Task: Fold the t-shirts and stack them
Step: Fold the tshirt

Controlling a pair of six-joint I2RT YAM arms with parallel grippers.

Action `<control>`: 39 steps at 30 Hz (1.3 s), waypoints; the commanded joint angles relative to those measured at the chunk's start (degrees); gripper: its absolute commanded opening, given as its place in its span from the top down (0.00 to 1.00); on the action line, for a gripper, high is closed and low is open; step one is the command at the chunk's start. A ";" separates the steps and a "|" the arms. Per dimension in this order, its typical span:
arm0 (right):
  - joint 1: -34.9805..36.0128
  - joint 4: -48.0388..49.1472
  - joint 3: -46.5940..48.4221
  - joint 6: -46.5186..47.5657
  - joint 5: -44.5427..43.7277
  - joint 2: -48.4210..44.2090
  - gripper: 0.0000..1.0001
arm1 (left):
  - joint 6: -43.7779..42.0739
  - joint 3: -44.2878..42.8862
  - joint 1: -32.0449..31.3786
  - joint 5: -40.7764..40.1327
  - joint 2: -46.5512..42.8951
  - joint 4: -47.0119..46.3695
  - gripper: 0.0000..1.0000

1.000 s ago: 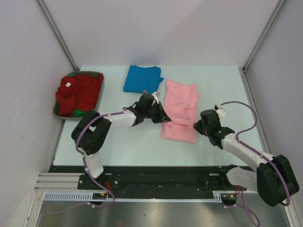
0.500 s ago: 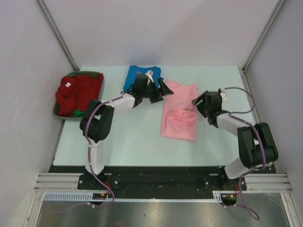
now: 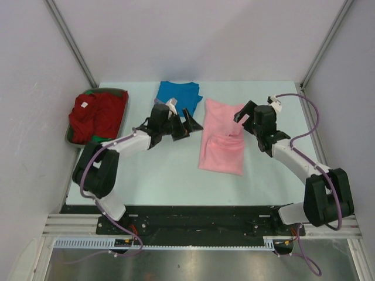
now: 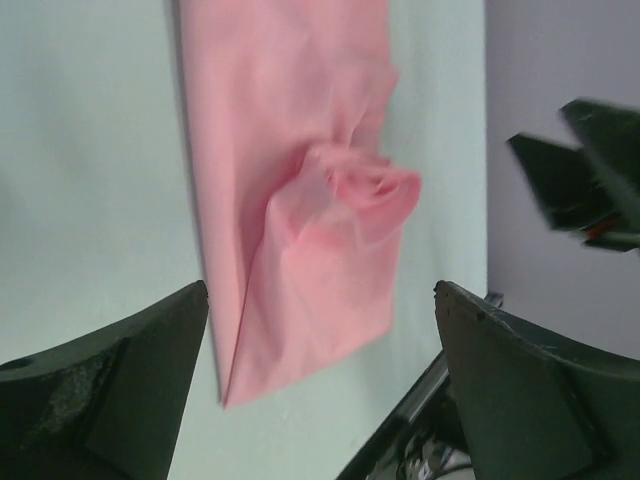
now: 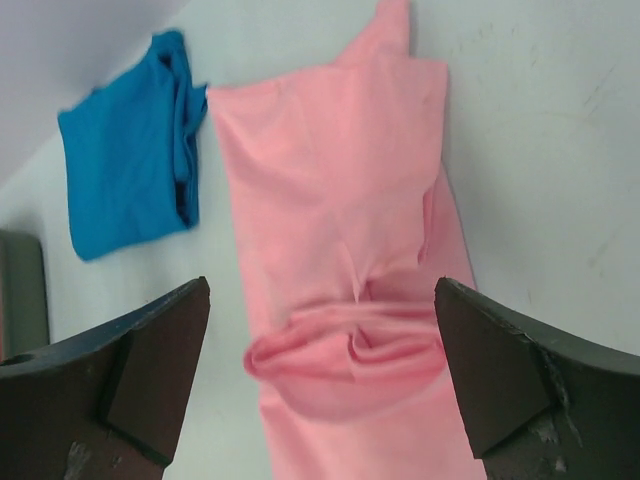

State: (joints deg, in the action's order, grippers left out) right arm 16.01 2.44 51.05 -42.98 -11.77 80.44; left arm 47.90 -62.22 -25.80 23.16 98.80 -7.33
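**Fingers.** The left fingers [image 4: 110,380] are spread wide and grasp nothing. In the left wrist view the cloth shows in the gap between them, at a distance below. The right fingers [image 5: 110,370] are likewise released and carry nothing.

**Task item.** The pink cotton t-shirt [image 3: 222,140] lies on the pale green bench [image 3: 158,170], partly folded into a long narrow panel. A bunched, rolled ridge of cloth crosses its middle, and the surface around the ridge is creased. The near end is a flat rectangle.

**Position of the fingers.** The left fingers are raised just off the far left edge of the pink t-shirt and point towards it. The right fingers are raised at its far right corner and look down along its length. Neither pair touches the cloth.

**Other items.** A folded blue t-shirt [image 3: 176,96] lies just beside the far left corner of the pink t-shirt; contact between the two cannot be determined. A grey tray [image 3: 125,102] stands well to the left of the pink t-shirt, beyond the blue one, and holds crumpled red and green garments [image 3: 96,117].
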 commanded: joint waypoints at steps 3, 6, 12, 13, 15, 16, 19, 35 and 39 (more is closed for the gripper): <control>4.38 -10.26 -6.12 8.53 -0.38 -11.87 0.00 | -2.81 15.18 -3.81 -0.57 -11.51 0.05 0.00; 5.61 -8.77 -9.82 7.92 5.16 -14.17 0.00 | -2.20 20.02 -7.50 -2.06 -13.90 -1.18 0.00; 10.44 -9.47 -9.74 3.87 10.89 -11.02 0.00 | 1.49 26.18 -11.02 -0.92 -15.48 -8.04 0.00; 10.88 -7.99 -9.56 3.70 11.07 -10.05 0.00 | 1.50 26.88 -11.20 -1.10 -15.83 -8.13 0.00; 11.50 -6.49 -8.87 2.65 12.72 -6.37 0.00 | 1.32 27.41 -11.29 -1.27 -16.19 -8.14 0.00; 11.67 -5.09 -8.51 2.38 13.26 -4.79 0.00 | 1.23 27.50 -11.20 -1.45 -16.36 -7.96 0.00; 12.20 -3.06 -6.75 1.59 12.83 0.49 0.00 | 0.44 27.24 -11.20 -1.53 -16.80 -6.82 0.00; 12.20 4.51 16.00 3.87 13.97 25.54 0.00 | -2.90 26.09 -10.76 -2.50 -15.66 -3.48 0.00; 11.68 3.28 19.09 4.13 14.41 27.75 0.00 | -3.43 26.53 -10.32 -2.33 -16.18 -2.69 0.00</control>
State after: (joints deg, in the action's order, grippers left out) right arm 28.10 5.82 67.48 -40.18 2.04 106.41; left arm 46.41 -34.92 -36.71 21.08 83.57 -9.98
